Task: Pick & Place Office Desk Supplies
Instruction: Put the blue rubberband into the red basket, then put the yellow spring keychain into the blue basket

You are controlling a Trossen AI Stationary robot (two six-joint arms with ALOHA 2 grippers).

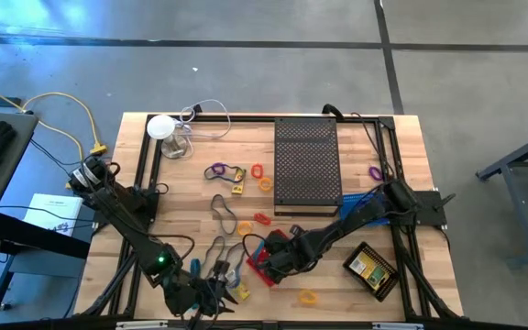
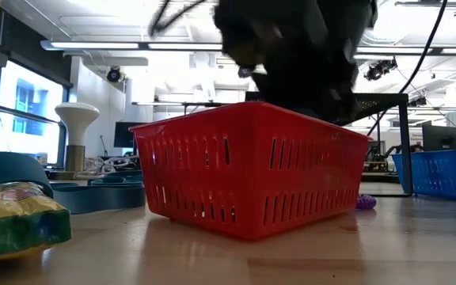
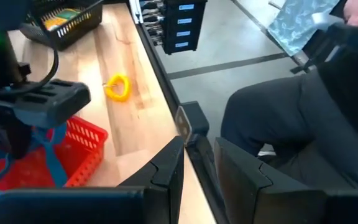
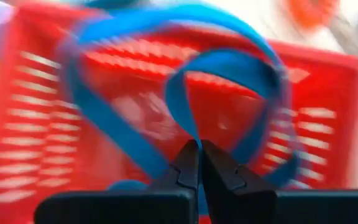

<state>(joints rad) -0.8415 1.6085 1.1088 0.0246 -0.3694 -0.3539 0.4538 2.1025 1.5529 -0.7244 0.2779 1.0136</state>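
The right gripper (image 4: 199,163) is clamped on a wide blue elastic loop (image 4: 135,68), which hangs directly above the red slotted plastic basket (image 1: 257,259) near the wooden table's (image 1: 200,197) front edge. The left gripper (image 3: 197,163) sits at the front edge beside the basket, fingers slightly parted, holding nothing visible. A yellow elastic ring (image 3: 118,87) lies on the table nearby.

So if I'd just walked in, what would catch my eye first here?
Probably the bright red slotted plastic basket near the table's front edge, with the right gripper above it, shut on a looped blue elastic band. After that, the large black perforated rectangular tray towards the back of the wooden table, with small coloured elastic loops scattered beside it.
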